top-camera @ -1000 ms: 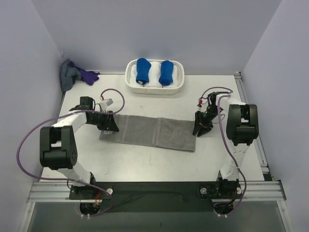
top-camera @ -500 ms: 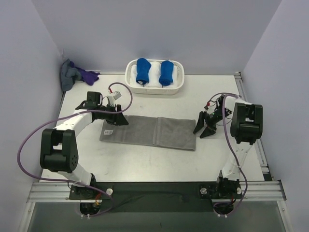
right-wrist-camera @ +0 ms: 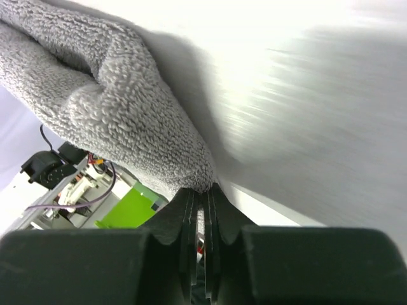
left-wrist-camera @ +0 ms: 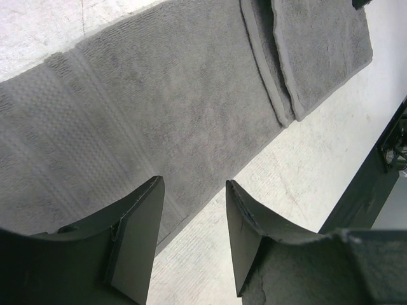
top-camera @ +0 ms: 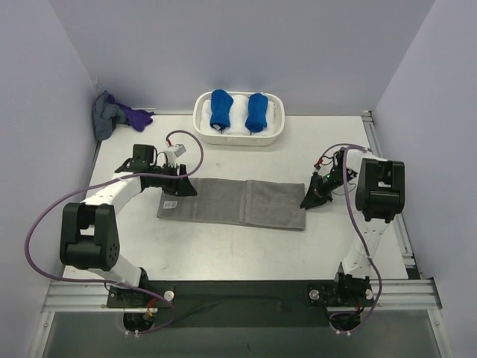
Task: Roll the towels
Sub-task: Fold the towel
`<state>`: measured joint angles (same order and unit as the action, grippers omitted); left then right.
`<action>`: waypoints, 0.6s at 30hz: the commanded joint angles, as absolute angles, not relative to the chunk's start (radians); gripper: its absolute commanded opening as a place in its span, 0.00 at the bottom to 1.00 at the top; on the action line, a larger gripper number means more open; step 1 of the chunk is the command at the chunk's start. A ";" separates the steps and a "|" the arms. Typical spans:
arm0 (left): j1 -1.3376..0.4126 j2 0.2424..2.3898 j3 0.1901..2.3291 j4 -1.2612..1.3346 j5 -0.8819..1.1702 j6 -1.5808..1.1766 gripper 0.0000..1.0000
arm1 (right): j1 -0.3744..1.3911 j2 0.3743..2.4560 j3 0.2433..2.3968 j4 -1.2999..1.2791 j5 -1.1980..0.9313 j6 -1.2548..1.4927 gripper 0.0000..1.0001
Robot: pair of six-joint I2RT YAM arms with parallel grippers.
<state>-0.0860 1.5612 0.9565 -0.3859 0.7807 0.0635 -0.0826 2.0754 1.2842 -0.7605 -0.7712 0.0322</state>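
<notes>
Two grippers, one at each end of a grey towel

At the right end, the right gripper [right-wrist-camera: 200, 190] is seen clenched, the middle of the towel's right edge pinched between its tips and the cloth bunched up just behind them. The left gripper [left-wrist-camera: 193, 184] is held released, jaws spread with nothing between them, over the towel's left end. A small white label [top-camera: 171, 203] is seen on the cloth there. The towel is laid as a long flat strip across the middle of the table [top-camera: 223, 246], left to right, with one layer overlapping another near its middle. Farther off, a white basket [top-camera: 203, 127] with two blue bundles [top-camera: 220, 108] is set at the far edge, and a purple cloth [top-camera: 136, 116] lies in the far left corner, both well apart from the towel.
</notes>
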 commanded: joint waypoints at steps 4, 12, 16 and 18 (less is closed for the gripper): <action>-0.086 1.499 0.945 -0.336 0.743 0.045 0.51 | -0.140 1.977 1.374 -0.870 -0.692 -0.026 0.00; -0.084 1.528 0.936 -0.362 0.591 0.051 0.50 | -0.086 1.956 1.509 -0.983 -0.525 -0.083 0.00; -0.084 1.575 0.943 -0.396 0.510 0.074 0.50 | -0.009 1.939 1.543 -1.015 -0.450 -0.078 0.00; -0.084 1.613 0.953 -0.408 0.497 0.084 0.49 | 0.046 1.937 1.566 -1.025 -0.420 -0.071 0.00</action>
